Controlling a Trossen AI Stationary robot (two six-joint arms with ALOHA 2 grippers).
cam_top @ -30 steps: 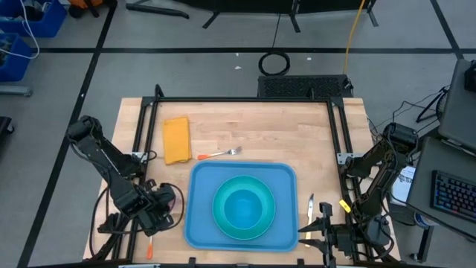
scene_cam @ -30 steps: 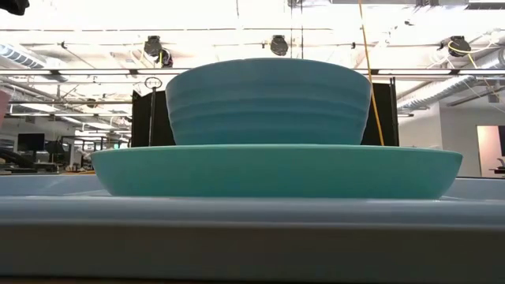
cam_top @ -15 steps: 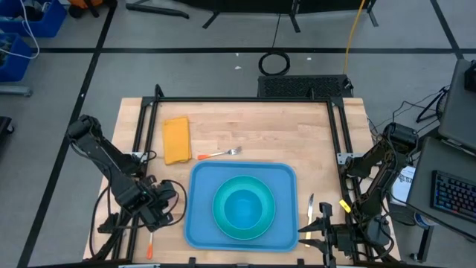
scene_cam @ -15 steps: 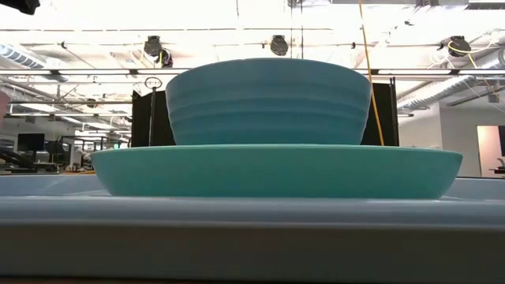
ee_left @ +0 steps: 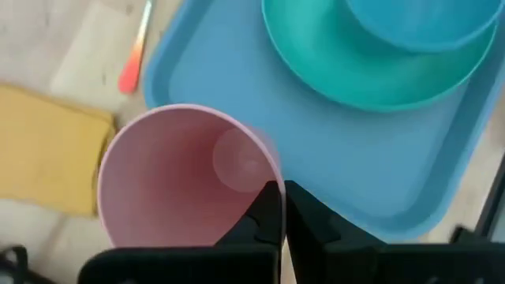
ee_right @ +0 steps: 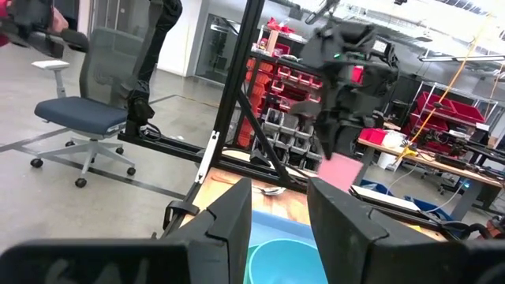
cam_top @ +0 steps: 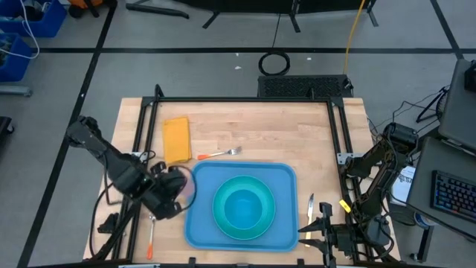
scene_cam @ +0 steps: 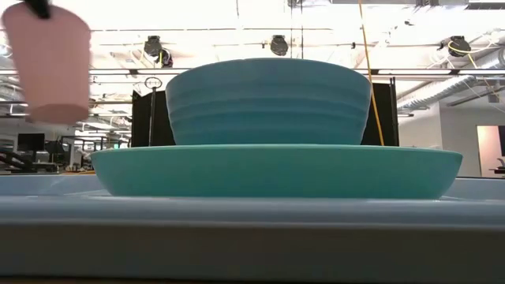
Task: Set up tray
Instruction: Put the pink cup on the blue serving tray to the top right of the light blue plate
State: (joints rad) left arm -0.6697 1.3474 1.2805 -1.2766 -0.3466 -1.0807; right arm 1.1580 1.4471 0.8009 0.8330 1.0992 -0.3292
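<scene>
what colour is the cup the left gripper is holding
Pale pink cup; clearest in the left wrist view.

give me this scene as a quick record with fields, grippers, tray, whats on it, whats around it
left gripper: shut on the pink cup, carried above the tray's left edge
right gripper: open, parked at the table's near right corner
tray: blue, near middle of the table
on tray: turquoise plate with blue bowl in it
off tray: yellow cloth, fork, orange-handled utensil

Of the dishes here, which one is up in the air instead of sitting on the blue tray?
The pink cup. The left gripper holds it by the rim above the tray's left edge, while the blue bowl and turquoise plate sit stacked on the tray.
</scene>
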